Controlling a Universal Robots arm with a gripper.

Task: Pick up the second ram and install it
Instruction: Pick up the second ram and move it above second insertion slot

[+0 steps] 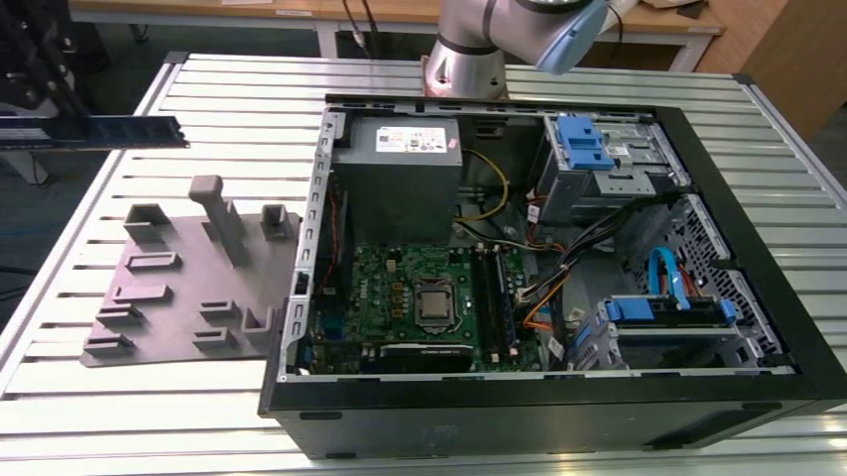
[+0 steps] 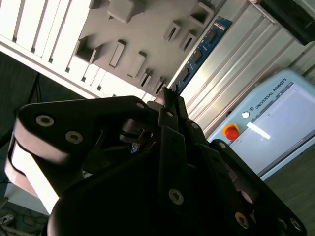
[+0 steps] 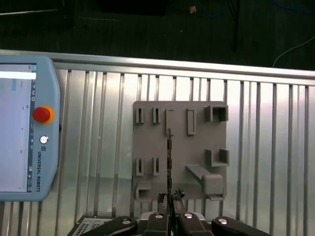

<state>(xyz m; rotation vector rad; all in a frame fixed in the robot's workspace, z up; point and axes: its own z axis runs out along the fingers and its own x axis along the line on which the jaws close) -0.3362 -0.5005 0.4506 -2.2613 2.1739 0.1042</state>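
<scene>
**Asker:** What have you got in hand?

**Me:** My tool is clamped on the memory stick. In the first wrist view I look straight down its thin edge. In the second wrist view its blue face, with a row of chips, runs out from the tool. I can't tell where along its length I grip it.

**Asker:** Where is the stick?

**Me:** It is in the air. In the exterior view it hangs roughly level over the far corner of the worktop, on the exterior view's left. It is above the grey tray and well apart from the open computer case.

**Asker:** Which step is this?

**Me:** I'd say I'm carrying it to the green board. Nothing is seated yet.

**Asker:** How do you do it well?

**Me:** I need a firm grip with no twisting. A thin stick reaching out from the tool wags easily, so I'd travel smoothly and hold it level. I'd go high enough to clear the case wall nearest the tray, and stay off the loose cables inside. The narrow slots lie just beside the square silver chip. The stick's lower edge should be parallel to its slot and squarely over it before any push, and the push should be straight down. I can't tell whether a slot is already filled.
</scene>
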